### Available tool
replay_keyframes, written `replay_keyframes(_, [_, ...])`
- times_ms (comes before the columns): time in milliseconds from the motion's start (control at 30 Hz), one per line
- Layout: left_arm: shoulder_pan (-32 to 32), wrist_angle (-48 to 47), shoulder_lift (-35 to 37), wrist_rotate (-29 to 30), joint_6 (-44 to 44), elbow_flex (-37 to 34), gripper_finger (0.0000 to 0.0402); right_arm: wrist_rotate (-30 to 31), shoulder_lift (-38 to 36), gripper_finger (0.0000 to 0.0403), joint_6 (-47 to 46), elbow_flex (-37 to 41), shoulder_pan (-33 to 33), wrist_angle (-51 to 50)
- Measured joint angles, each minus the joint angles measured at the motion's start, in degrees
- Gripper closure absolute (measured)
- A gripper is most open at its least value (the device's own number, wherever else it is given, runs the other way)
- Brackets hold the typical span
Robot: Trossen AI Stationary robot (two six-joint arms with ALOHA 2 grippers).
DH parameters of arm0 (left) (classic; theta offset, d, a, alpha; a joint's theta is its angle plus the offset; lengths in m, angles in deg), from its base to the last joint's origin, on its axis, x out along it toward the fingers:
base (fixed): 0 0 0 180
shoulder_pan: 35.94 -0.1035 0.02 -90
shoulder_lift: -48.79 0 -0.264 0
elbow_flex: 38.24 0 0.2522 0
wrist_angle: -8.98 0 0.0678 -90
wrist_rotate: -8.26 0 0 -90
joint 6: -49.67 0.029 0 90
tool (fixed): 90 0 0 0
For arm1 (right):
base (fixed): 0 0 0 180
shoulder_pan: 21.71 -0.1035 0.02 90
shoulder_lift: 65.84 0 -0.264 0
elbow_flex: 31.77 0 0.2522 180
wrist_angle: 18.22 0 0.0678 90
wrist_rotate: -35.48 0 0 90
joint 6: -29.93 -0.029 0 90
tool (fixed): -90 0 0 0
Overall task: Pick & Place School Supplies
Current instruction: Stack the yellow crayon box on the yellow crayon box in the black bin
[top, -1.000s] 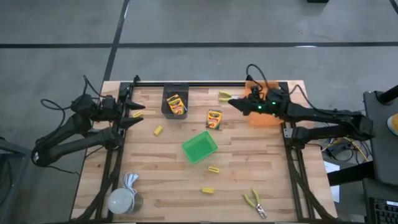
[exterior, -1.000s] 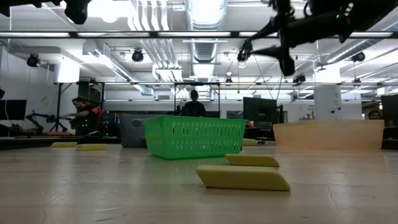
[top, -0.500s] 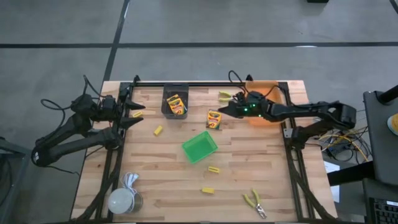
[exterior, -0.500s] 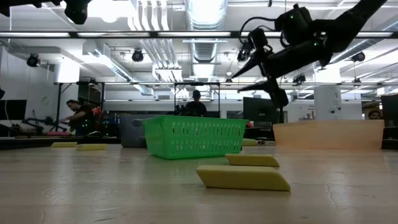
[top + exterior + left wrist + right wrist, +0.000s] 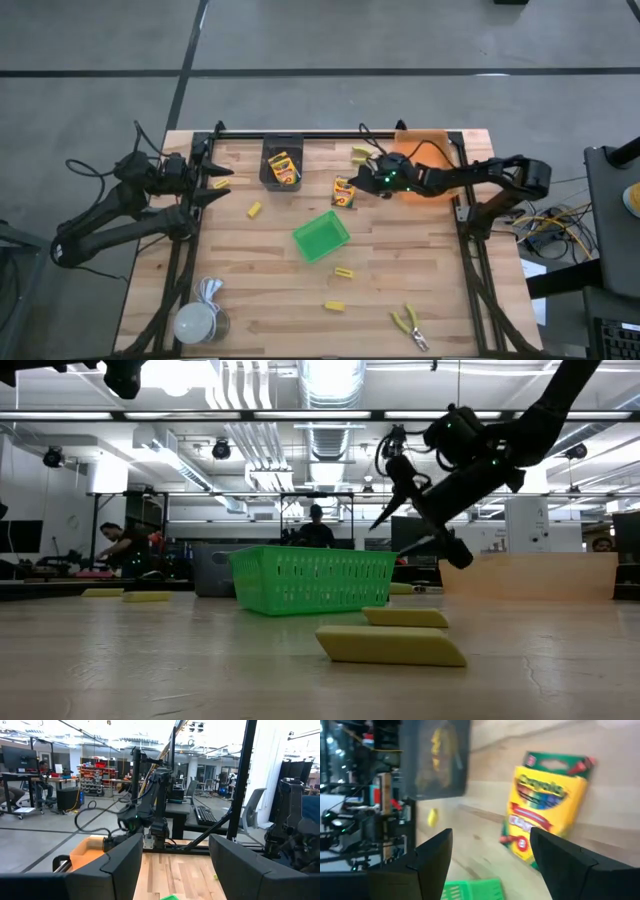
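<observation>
Lying flat at upper centre of the high view, the crayon box (image 5: 344,192) looks light, stiff cardboard, probably smooth-faced; pinching across its narrow sides seems safest. The right gripper (image 5: 357,184) hovers just beside it, fingers apart, holding nothing. The left gripper (image 5: 214,184) waits open at the table's left edge.

From my right wrist camera, the yellow-and-green crayon box (image 5: 547,807) lying on the wooden table (image 5: 615,750) carries the one readable brand: "Crayola", in dark arched letters across its yellow front. A red band of smaller print runs beneath it, but I cannot make that out. Nothing else in my views bears legible text.
</observation>
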Motion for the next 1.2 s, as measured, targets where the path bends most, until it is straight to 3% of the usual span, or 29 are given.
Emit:
replay_keyframes(200, [0.0,0.0,0.0,0.0,0.0,0.0,0.0168,-0.1,3.2,0.0155,-3.1,-0.7,0.8,0.3])
replay_keyframes(333, [0.0,0.0,0.0,0.0,0.0,0.0,0.0168,-3.7,3.2,0.0156,0.0,-3.7,0.7,-1.4])
replay_keyframes(733, [0.0,0.0,0.0,0.0,0.0,0.0,0.0168,-4.0,2.2,0.0094,4.0,-25.6,0.7,-42.5])
replay_keyframes(867, [0.0,0.0,0.0,0.0,0.0,0.0,0.0168,0.1,2.2,0.0085,13.8,-29.4,0.7,-43.8])
replay_keyframes(1000, [0.0,0.0,0.0,0.0,0.0,0.0,0.0168,0.2,2.2,0.0083,28.7,-32.0,0.7,-43.9])
replay_keyframes(1200, [0.0,0.0,0.0,0.0,0.0,0.0,0.0168,0.2,3.0,0.0091,33.0,-35.4,0.4,-43.7])
